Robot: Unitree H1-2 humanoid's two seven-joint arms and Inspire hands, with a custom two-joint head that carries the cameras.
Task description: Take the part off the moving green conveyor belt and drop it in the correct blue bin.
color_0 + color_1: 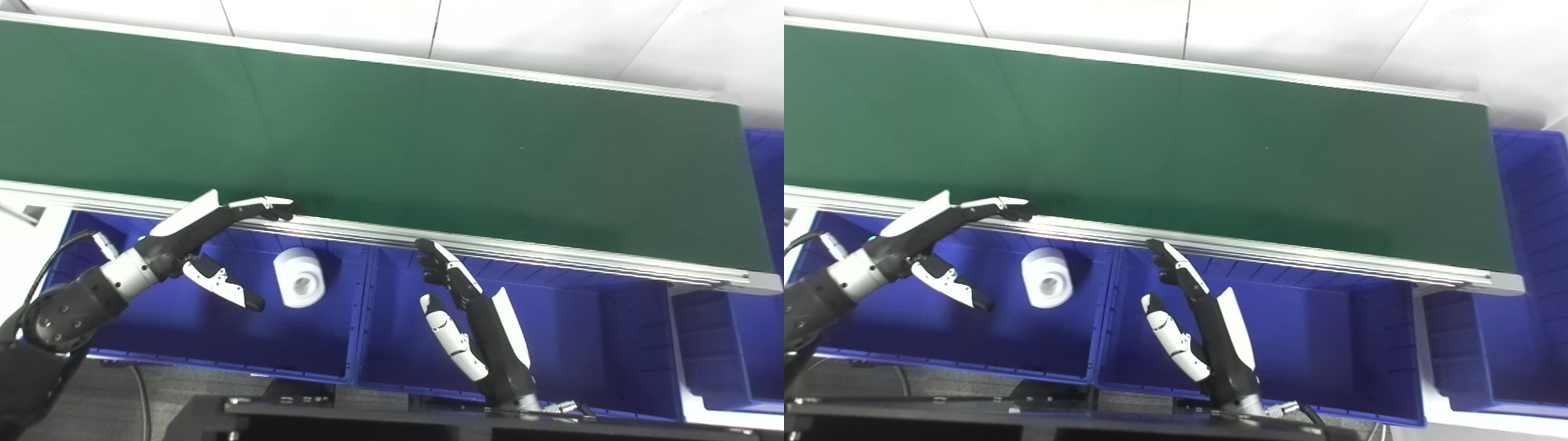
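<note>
A white cylindrical part (299,277) with a centre hole lies inside the left blue bin (184,343), near its back right corner. My left hand (214,245) is open above that bin, just left of the part, its upper fingers (269,207) reaching over the belt's near rail. My right hand (465,312) is open and empty over the middle blue bin (582,343), fingers pointing up toward the belt. The green conveyor belt (392,135) shows no part on it.
An aluminium rail (551,254) runs along the belt's near edge above the bins. A third blue bin (735,349) stands at the right, beyond the belt's right end. A dark frame (306,416) lies along the bottom.
</note>
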